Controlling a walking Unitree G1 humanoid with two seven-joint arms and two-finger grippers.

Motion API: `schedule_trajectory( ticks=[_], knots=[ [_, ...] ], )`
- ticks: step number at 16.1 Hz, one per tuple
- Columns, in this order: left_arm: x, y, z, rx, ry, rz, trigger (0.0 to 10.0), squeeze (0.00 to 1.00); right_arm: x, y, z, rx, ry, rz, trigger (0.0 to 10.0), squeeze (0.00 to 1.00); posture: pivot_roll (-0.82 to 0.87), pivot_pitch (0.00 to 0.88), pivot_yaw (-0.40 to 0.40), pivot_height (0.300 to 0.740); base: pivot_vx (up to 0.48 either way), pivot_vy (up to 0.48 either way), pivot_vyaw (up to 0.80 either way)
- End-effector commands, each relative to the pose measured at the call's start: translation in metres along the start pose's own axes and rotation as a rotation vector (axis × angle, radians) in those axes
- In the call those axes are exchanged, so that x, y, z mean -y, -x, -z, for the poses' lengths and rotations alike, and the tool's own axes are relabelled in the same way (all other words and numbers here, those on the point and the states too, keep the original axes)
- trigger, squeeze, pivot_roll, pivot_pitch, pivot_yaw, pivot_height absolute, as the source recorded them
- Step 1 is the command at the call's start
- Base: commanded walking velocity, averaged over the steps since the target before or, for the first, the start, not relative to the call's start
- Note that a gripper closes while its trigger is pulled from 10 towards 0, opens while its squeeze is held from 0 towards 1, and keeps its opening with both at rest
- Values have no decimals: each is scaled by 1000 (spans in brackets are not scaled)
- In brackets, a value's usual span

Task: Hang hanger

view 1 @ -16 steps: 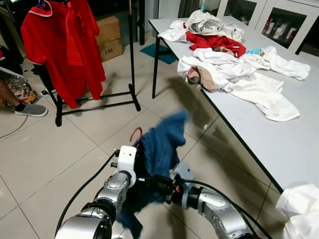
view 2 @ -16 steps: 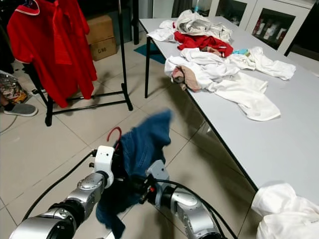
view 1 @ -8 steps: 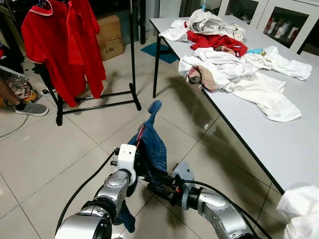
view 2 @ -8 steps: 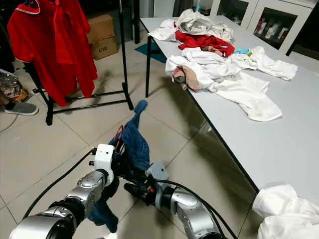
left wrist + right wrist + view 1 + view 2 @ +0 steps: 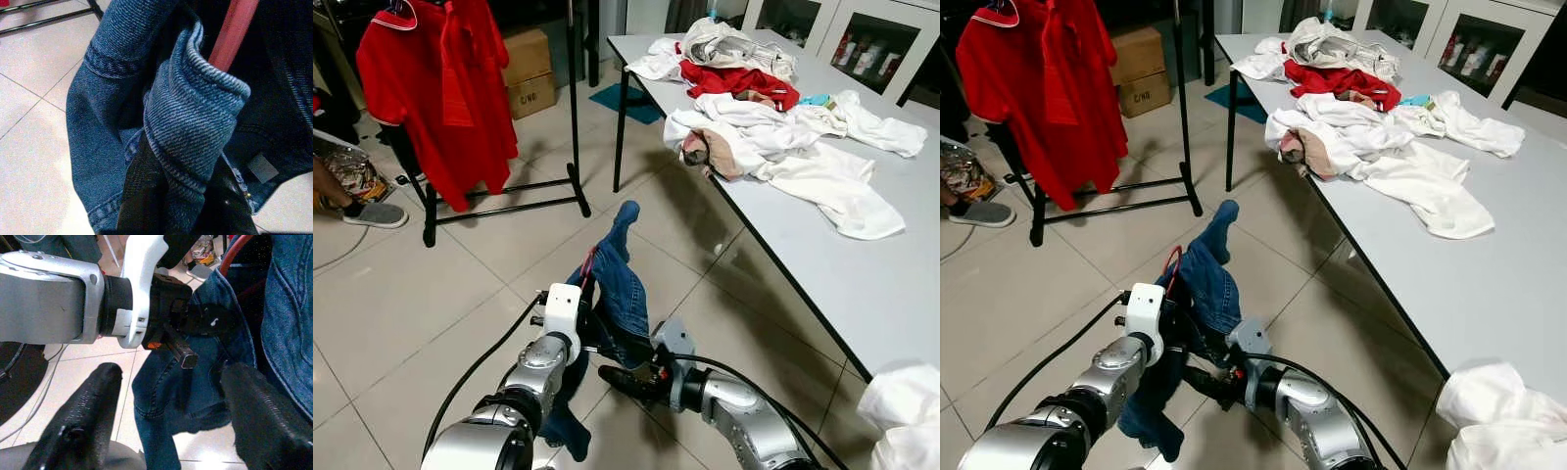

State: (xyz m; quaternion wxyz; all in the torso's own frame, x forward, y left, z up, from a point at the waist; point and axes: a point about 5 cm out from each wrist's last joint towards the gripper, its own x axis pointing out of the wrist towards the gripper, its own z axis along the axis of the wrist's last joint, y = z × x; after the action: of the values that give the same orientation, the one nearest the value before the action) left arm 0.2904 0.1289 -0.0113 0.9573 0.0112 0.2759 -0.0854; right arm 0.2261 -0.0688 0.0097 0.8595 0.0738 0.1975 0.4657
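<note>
Near the bottom middle of the left eye view: a blue denim jacket on a red hanger point(image 5: 588, 262), held up over the tiled floor point(image 5: 401, 304). One sleeve sticking up toward the middle of the frame, another part hanging down to the bottom edge beside the silver left arm.

Left gripper point(image 5: 171, 196) pinching a thick fold of the jacket, one black finger point(image 5: 139, 191) on each side of the cloth, seen in the left wrist view. Red hanger bar just above that fold, at the top of that frame.

Right gripper point(image 5: 625, 376) low in the frame, just under the jacket and a bit right of the left gripper. Fingers point(image 5: 83, 416) spread wide apart in the right wrist view, with the jacket and the left wrist between and beyond them, nothing pinched.

Upper left of the left eye view: black clothes rack point(image 5: 573, 117) with red shirts point(image 5: 435, 88) hanging on it, well apart from the jacket. Cardboard box point(image 5: 527, 69) behind the rack. At the far left edge, a person's foot in a grey shoe point(image 5: 374, 215).

Right side: long grey table point(image 5: 822, 264) with a pile of white clothes point(image 5: 783, 147) and a red cloth point(image 5: 734, 80) on top. More white cloth point(image 5: 906, 421) in the bottom right corner.
</note>
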Motion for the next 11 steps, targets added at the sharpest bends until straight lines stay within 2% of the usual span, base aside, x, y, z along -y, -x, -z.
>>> schedule_trajectory(
  ticks=[1,2,3,4,5,7,8,11],
  knots=[
    [-6,1,-13,109,42,-21,10000,0,25,25,-1,55,11,203,10000,0,-90,0,-38,740,0,0,0],
    [-17,6,-14,207,104,-57,10000,0,55,66,-1,131,56,498,10000,0,-86,0,-39,740,0,0,0],
    [-19,8,-14,224,99,-59,10000,0,60,75,-2,148,74,557,10000,0,-85,0,-40,740,0,0,0],
    [-16,8,-13,209,28,-16,10000,0,63,76,-6,142,140,577,10000,0,-87,0,-41,740,0,0,0],
    [-15,8,-12,196,-6,9,10000,0,66,77,-9,128,187,605,10000,0,-90,0,-40,740,0,0,0],
    [-19,9,-9,177,-39,36,10000,0,71,81,-12,109,255,650,10000,0,-95,0,-39,740,0,0,0],
    [-25,10,-6,146,-50,57,10000,0,74,85,-15,97,330,676,10000,0,-96,0,-39,740,0,0,0],
    [-28,10,-1,85,-88,104,10000,0,78,90,-20,69,439,689,10000,0,-97,0,-36,740,0,0,0]
  ],
)
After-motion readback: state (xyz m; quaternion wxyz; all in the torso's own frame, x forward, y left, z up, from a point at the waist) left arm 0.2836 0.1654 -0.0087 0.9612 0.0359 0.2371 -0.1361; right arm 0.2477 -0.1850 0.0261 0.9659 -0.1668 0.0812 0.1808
